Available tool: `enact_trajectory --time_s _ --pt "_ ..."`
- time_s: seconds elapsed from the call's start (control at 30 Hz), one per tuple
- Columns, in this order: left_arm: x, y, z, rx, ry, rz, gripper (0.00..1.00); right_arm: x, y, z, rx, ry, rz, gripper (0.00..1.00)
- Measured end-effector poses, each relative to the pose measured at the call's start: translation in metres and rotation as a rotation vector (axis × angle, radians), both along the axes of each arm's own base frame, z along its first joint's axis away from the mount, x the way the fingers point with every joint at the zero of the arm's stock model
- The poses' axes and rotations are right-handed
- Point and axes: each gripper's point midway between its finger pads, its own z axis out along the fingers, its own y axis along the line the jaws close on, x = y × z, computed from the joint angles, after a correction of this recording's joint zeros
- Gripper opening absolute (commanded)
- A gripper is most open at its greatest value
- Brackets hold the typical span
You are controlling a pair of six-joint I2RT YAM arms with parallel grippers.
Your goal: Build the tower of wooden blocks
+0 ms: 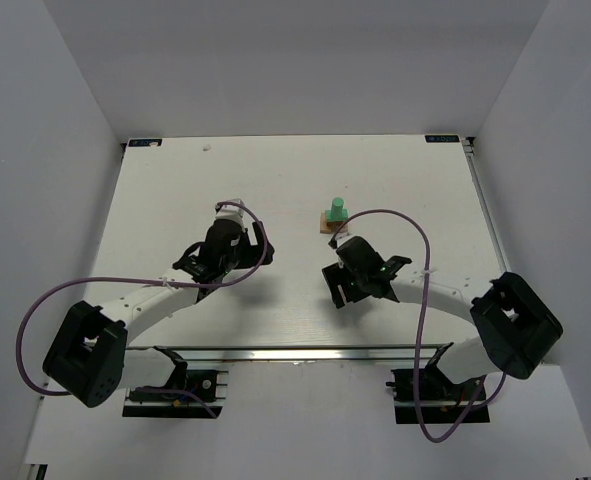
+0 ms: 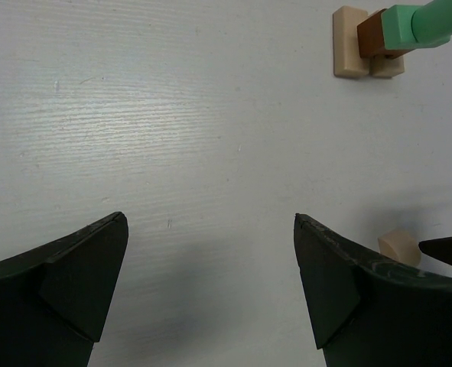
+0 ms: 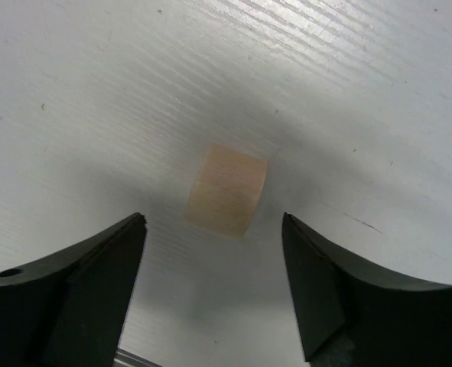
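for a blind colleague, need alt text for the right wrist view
A pale tan wooden block lies on the white table, just ahead of the right gripper, whose two black fingers stand apart without touching it.

right pincer point(image 3: 212, 222): jaws apart | tan block point(image 3: 227, 189): possibly a cylinder, between tips, untouched | table point(image 3: 95, 92): white

The small pale tan wooden cylinder point(image 3: 227, 189) looks matt and faintly grained. The white tabletop point(image 3: 95, 92) is matt, finely ridged.

Overhead view spans the table point(image 1: 225, 180) — both close wrist views share a tan block point(image 3: 226, 189)
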Motion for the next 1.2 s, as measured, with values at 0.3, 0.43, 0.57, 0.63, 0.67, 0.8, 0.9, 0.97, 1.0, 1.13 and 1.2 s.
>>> enact_trajectory --time_s 0.3,0.43,0.57,0.63,0.67,0.8,0.9,0.97,1.0,1.13,1.2 --pt "-0.002 0.0 -0.003 0.002 0.007 -0.003 0.98 0.004 0.0 -0.004 -0.012 0.001 -0.028 0.5" --pt "-0.003 0.0 -0.004 0.0 0.009 -0.008 0.98 0.006 0.0 -0.004 -0.014 -0.002 -0.037 0.47" --pt "-0.002 -0.002 -0.002 -0.009 0.0 -0.014 0.98 0.009 0.001 -0.003 -0.016 -0.012 -0.043 0.42" --pt "-0.001 -0.003 -0.001 -0.014 -0.004 -0.017 0.98 0.012 0.002 -0.003 -0.016 -0.019 -0.044 0.3" --pt "-0.001 -0.003 -0.001 -0.015 -0.006 -0.018 0.98 0.012 0.003 -0.002 -0.013 -0.02 -0.048 0.26" --pt "-0.001 -0.004 0.0 -0.016 -0.009 -0.02 0.98 0.015 0.005 0.0 -0.009 -0.03 -0.041 0.11" --pt "-0.001 -0.004 0.0 -0.014 -0.01 -0.022 0.98 0.019 0.009 0.006 -0.009 -0.052 0.003 0.08" --pt "-0.001 -0.004 0.0 -0.013 -0.01 -0.023 0.98 0.023 0.015 0.014 0.001 -0.084 0.064 0.05" --pt "-0.001 -0.004 0.0 -0.013 -0.011 -0.023 0.98 0.026 0.018 0.02 0.003 -0.111 0.104 0.04" --pt "-0.001 -0.002 0.002 -0.006 -0.019 -0.024 0.98 0.047 0.034 0.058 0.024 -0.24 0.283 0.03" --pt "0.0 -0.002 0.005 -0.004 -0.028 -0.024 0.98 0.063 0.044 0.087 0.05 -0.33 0.385 0.03"
